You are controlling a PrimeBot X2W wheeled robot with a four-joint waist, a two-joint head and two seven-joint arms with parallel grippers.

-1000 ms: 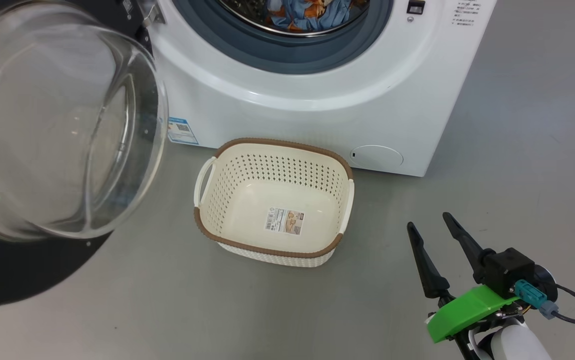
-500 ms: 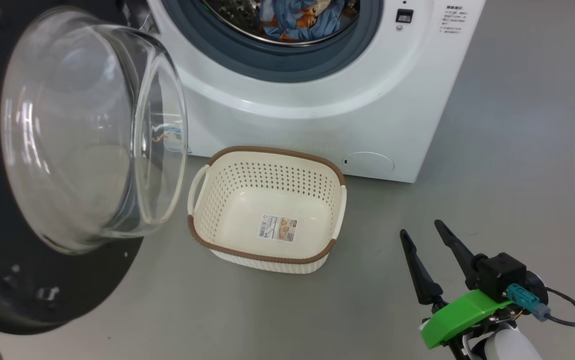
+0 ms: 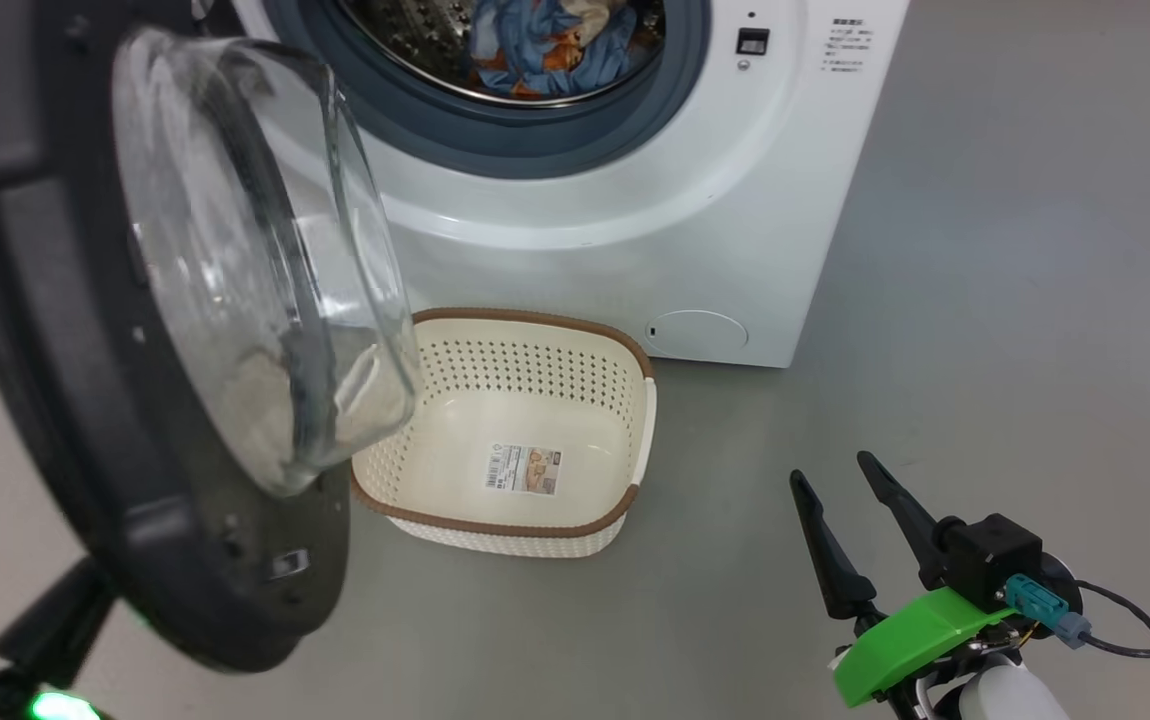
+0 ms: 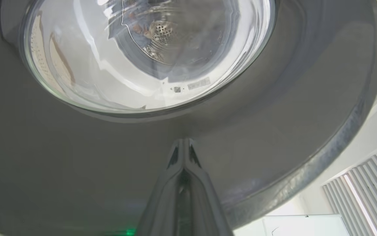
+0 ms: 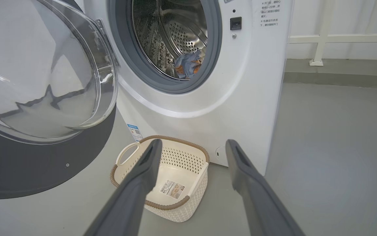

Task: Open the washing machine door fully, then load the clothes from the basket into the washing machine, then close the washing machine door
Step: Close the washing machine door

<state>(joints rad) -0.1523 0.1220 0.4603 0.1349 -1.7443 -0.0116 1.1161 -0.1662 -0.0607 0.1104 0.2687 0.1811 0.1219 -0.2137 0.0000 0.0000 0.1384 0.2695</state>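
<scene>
Dealing now with the washing machine door [image 3: 235,300], standing half-swung out from the front of the washing machine [image 3: 635,230], with the glass bowl [image 3: 255,250] turned toward the machine's opening. Resting the left gripper [image 4: 184,144] against the door's glossy black rim [image 4: 273,131], on the face turned away from the machine. Fingers pinched fully together, tips seemingly touching the rim, gripping nothing. Holding the right gripper [image 3: 830,470] well out from the machine's front, jaws spread wide and empty.

Finding the clothes [image 3: 535,45] lying inside the machine's drum [image 5: 175,29] and the basket [image 3: 535,318] sitting emptied on the floor [image 3: 985,300] just in front of the machine. Judging loading done, then, and closing in hand.

Expecting a stiff, fairly heavy door, swinging freely on its hinge [image 5: 99,23] at the machine's front. Probably a slippery rim and a fragile bowl, so pushing flat on the rim, far from the hinge and never on the glass.
</scene>
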